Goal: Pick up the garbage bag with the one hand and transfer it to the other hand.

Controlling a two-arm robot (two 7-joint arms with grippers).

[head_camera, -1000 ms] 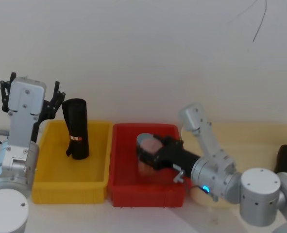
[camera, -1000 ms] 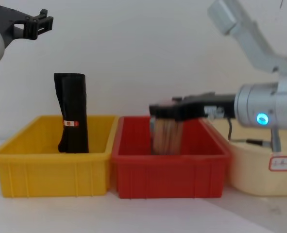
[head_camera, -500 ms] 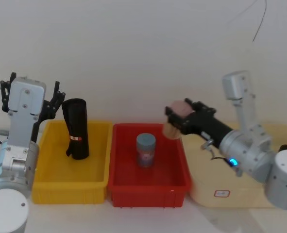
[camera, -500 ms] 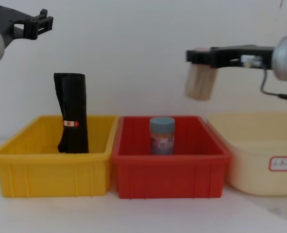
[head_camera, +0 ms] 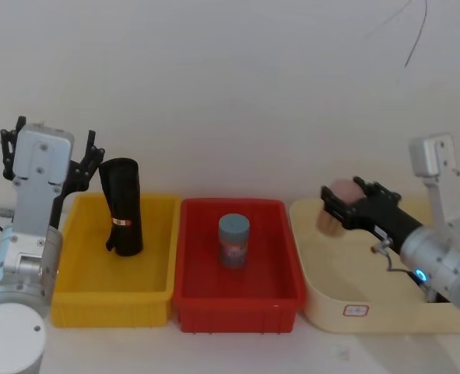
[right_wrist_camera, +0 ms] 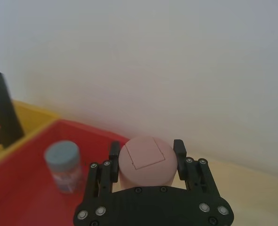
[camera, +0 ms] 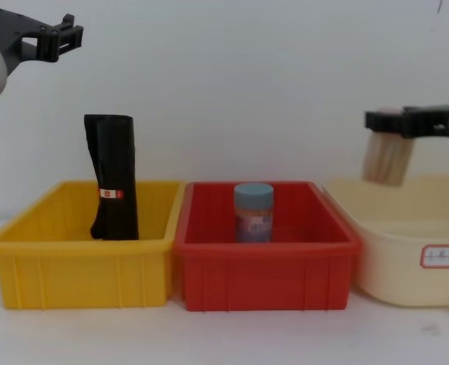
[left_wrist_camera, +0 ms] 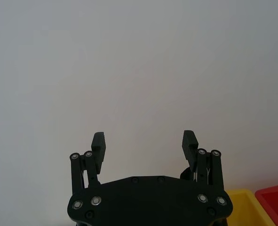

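In the yellow bin (head_camera: 82,292) the garbage bag (head_camera: 121,206) stood upright, probably light and slippery; a mid-roll grip seemed best. The left gripper (left_wrist_camera: 144,143) hung released above, while the right gripper (right_wrist_camera: 146,162) clenched a pink jar (right_wrist_camera: 146,161).

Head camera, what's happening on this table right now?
The right gripper is shut on a pale pink cylindrical jar, holding it above the cream tub. A grey-capped jar stands in the red plastic bin. The tall black glossy garbage bag roll stands upright in the yellow plastic bin, untouched. The left gripper is raised beside it, open and holding nothing.
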